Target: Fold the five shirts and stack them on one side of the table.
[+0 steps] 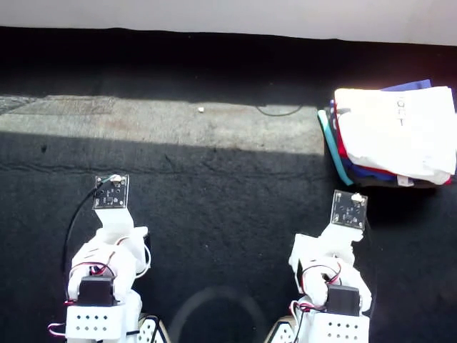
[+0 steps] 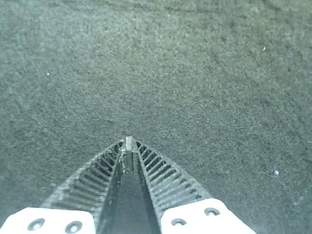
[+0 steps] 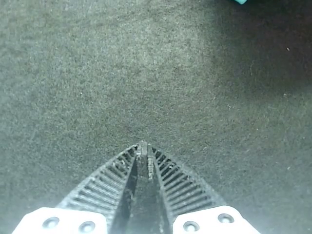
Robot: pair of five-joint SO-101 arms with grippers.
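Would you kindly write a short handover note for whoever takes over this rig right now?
Left gripper: shut, holding nothing, over the dark felt table.
Right gripper: shut, holding nothing, near the stack.
Things: the stack of folded fabric shirts sits at the table's far right side, with the white shirt on top and blue, red, teal and dark edges beneath.
Done: folding and stacking look complete.
Left: probably only checking that the stack holds five shirts.
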